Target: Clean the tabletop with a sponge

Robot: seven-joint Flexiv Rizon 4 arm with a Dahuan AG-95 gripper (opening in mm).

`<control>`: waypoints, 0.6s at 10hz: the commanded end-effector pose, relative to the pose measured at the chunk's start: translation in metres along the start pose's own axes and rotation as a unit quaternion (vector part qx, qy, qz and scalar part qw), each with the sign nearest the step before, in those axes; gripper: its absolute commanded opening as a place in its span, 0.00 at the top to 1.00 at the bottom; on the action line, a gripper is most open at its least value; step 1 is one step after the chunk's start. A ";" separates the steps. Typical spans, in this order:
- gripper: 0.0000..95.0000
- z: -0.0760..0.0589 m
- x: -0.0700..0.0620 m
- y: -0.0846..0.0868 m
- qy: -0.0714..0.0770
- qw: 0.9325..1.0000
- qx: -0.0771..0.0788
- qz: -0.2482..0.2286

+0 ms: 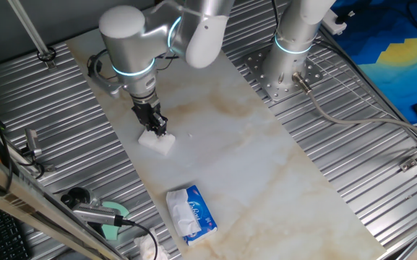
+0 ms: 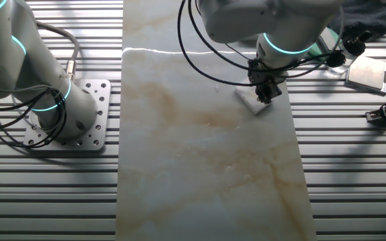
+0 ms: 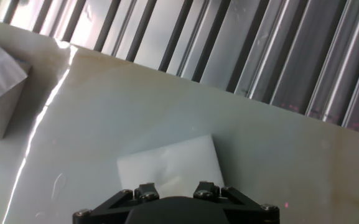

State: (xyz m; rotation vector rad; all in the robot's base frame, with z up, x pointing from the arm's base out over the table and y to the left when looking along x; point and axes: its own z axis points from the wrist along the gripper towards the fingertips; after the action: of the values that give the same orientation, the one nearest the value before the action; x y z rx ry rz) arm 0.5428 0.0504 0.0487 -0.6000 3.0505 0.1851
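I have the gripper [image 1: 155, 128] clamped on the sponge [image 1: 157, 141], pressed flat near the tabletop's [image 1: 266, 166] edge. Wiping is underway, I judge; next needs steady downward pressure across the slab.

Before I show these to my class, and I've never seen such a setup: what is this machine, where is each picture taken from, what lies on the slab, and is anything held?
It is one robot arm with a two-finger gripper at its tip. Two pictures come from fixed cameras that look down on the table from different sides. The third comes from a camera on the hand, looking along the fingers. The long white marble-look slab is the tabletop, set between ribbed grey metal surfaces. On it lies a small white sponge, with the gripper down on it near one long edge; the fingertips are hidden, so I cannot tell whether it is clamped. Further along the slab lies a blue-and-white tissue pack. A second arm's base stands bolted beside the slab.
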 end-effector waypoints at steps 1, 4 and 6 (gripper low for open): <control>0.60 0.000 0.001 0.000 -0.001 1.000 0.001 -0.001; 0.60 0.012 0.003 0.003 -0.001 1.000 0.000 -0.013; 0.60 0.021 0.004 0.005 0.000 1.000 -0.004 -0.014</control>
State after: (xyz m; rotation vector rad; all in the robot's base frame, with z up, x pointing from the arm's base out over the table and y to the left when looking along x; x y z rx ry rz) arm 0.5390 0.0566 0.0260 -0.6364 3.0420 0.1914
